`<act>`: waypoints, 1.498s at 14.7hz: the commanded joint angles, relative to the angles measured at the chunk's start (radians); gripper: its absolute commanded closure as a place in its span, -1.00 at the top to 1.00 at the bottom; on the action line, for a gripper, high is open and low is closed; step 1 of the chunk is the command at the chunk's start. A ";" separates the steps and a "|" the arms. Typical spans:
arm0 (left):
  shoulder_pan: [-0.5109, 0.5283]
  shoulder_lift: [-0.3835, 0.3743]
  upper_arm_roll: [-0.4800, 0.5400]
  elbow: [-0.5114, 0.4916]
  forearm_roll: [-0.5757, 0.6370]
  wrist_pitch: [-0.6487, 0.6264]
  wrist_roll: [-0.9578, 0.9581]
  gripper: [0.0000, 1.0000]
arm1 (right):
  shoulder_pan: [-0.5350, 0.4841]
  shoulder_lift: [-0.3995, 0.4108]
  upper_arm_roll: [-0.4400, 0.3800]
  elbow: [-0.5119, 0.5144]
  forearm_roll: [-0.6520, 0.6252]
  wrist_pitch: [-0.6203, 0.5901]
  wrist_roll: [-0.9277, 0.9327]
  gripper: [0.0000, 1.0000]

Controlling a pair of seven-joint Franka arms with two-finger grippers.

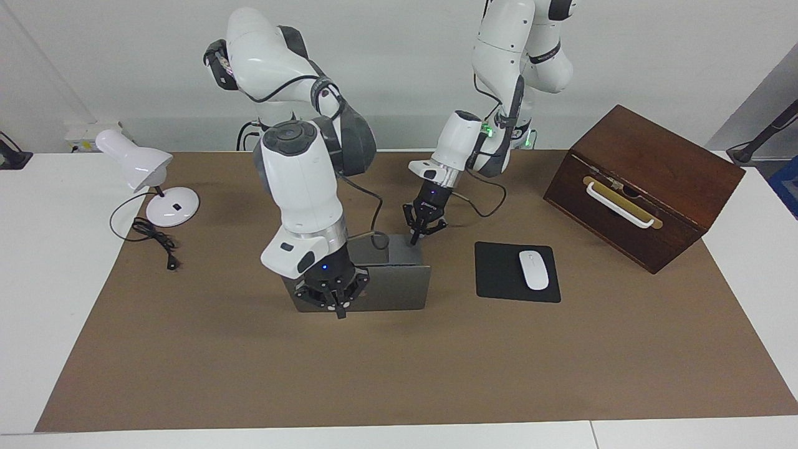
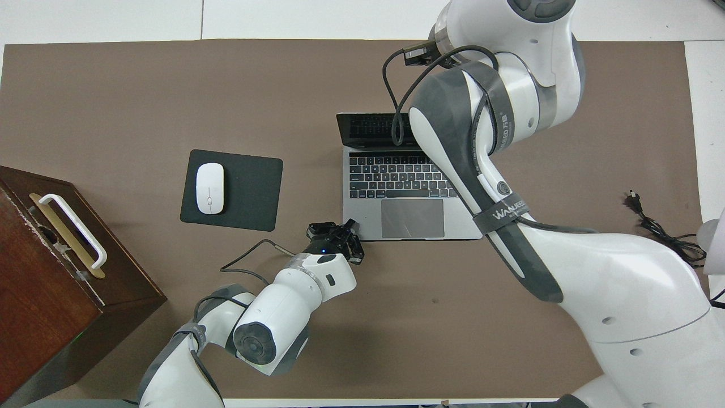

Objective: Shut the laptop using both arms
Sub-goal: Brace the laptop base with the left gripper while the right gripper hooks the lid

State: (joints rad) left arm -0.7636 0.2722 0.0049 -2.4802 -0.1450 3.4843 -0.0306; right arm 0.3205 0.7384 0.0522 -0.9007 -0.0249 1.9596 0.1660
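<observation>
The thin silver-grey metal laptop (image 1: 399, 284) stood open mid-tabletop. The right gripper (image 1: 338, 309), fingertips together, was in the air behind its lid; the left gripper (image 1: 414, 237), likewise together, at its deck corner. Uneven pressing could have slid it.

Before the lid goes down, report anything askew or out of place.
The wooden box sits turned at an angle, its handle face upright, at the left arm's end of the table. The laptop, mouse and lamp look in order.
</observation>
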 commanded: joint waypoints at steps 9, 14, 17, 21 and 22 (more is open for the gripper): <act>0.010 0.028 0.012 -0.019 0.050 0.016 0.020 -1.00 | -0.017 -0.016 0.012 -0.040 0.169 -0.030 -0.011 -1.00; 0.013 0.028 0.012 -0.022 0.051 0.015 0.027 -1.00 | -0.023 -0.037 0.012 -0.099 0.174 -0.041 0.009 -1.00; 0.015 0.030 0.012 -0.025 0.051 0.015 0.032 -1.00 | -0.027 -0.060 0.011 -0.148 0.236 -0.042 0.018 -1.00; 0.024 0.045 0.012 -0.026 0.053 0.015 0.051 -1.00 | -0.051 -0.091 0.011 -0.207 0.298 -0.073 0.036 -1.00; 0.024 0.047 0.012 -0.025 0.053 0.015 0.051 -1.00 | -0.057 -0.100 0.011 -0.224 0.302 -0.080 0.036 -1.00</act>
State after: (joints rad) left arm -0.7623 0.2783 0.0110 -2.4834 -0.1133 3.4887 0.0019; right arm 0.2826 0.6936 0.0549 -1.0406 0.2451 1.8900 0.1908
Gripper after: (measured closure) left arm 0.991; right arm 0.991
